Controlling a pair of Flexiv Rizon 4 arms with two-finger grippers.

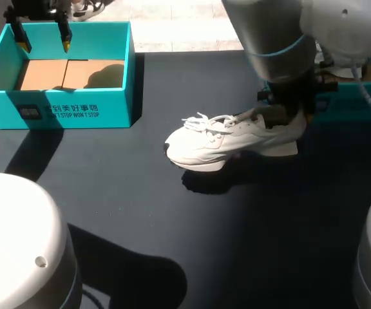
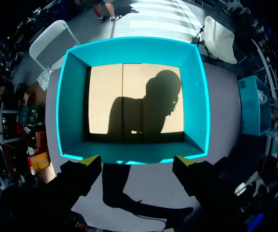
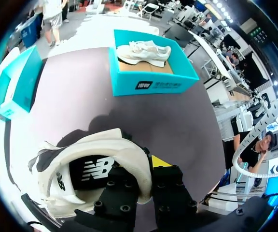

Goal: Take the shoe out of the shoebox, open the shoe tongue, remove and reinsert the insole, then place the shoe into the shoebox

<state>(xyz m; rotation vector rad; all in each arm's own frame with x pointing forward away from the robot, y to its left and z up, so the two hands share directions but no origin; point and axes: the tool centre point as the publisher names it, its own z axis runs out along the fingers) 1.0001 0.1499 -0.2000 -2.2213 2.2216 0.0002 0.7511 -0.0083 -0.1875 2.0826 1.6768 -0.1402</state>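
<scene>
Print on the shoebox wall and inside the shoe

On the outer front wall of the teal shoebox (image 1: 69, 111), seen from the head view: a small dark label with pale marks near one end, beside it a line of dark characters, and under that a line of dark capital letters, all too small to vouch for letter by letter. Inside the white shoe (image 3: 107, 145), seen from the right wrist view: a bold white logo on the black insole (image 3: 93, 171) at the heel, and a smaller dark mark on the white material just beside it.
</scene>
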